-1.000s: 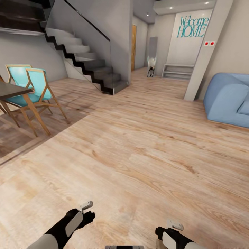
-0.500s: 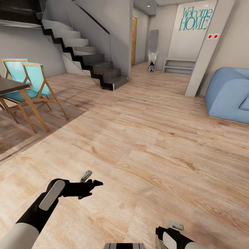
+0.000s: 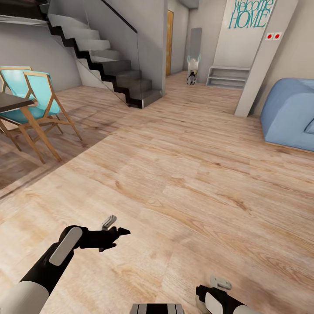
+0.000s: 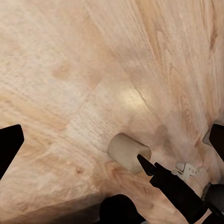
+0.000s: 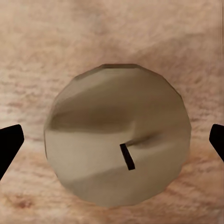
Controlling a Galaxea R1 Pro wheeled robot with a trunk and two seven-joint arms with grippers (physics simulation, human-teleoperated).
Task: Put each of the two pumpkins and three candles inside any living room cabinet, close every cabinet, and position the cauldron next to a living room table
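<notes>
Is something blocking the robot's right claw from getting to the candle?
No, nothing visible is in the way. In the right wrist view the candle sits straight ahead of the right gripper, between its two spread fingertips, with a gap on each side and wooden floor behind it.

1. Our left arm reaches forward, low, its left gripper (image 3: 114,235) pointing right, jaws spread wide apart.
2. Our right gripper (image 3: 212,291) sits tucked close in, jaws likewise parted.

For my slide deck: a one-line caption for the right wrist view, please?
Beige candle, wick end toward the camera, between the right claw's spread fingertips over wood floor.
</notes>
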